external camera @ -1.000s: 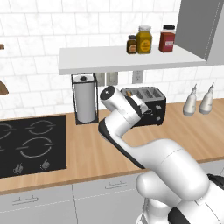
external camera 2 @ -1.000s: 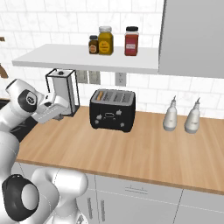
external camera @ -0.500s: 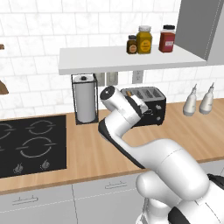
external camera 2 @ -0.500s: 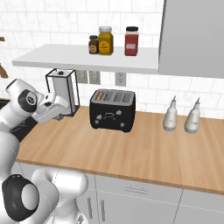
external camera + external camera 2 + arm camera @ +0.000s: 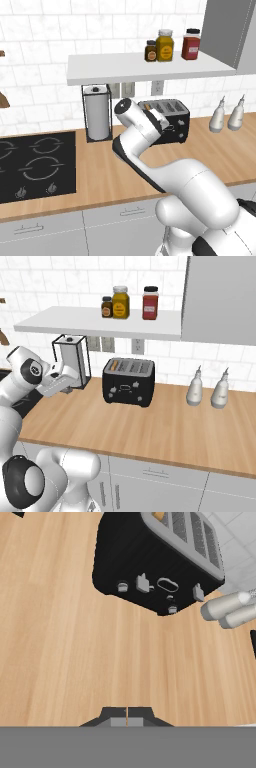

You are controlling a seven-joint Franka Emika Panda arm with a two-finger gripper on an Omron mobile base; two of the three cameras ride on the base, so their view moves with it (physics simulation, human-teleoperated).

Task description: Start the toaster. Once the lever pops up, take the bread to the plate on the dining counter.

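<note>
The black toaster (image 5: 129, 381) stands on the wall-side counter under the shelf, also seen as toaster (image 5: 170, 119) and toaster (image 5: 150, 559). A tan sliver of the bread (image 5: 115, 363) shows in its left slot, and the bread (image 5: 159, 516) peeks from a slot at the top edge of the hand view. My gripper (image 5: 127, 717) is shut with nothing in it, hovering over the wood a short way in front and left of the toaster, apart from it. Two small levers (image 5: 143, 583) sit on the toaster's front. The plate and the dining counter are out of view.
A paper-towel roll (image 5: 97, 117) in a black holder stands left of the toaster. The black stove top (image 5: 35, 165) lies further left. Two pale bottles (image 5: 205, 388) stand to the right. Three jars (image 5: 170, 45) sit on the white shelf above.
</note>
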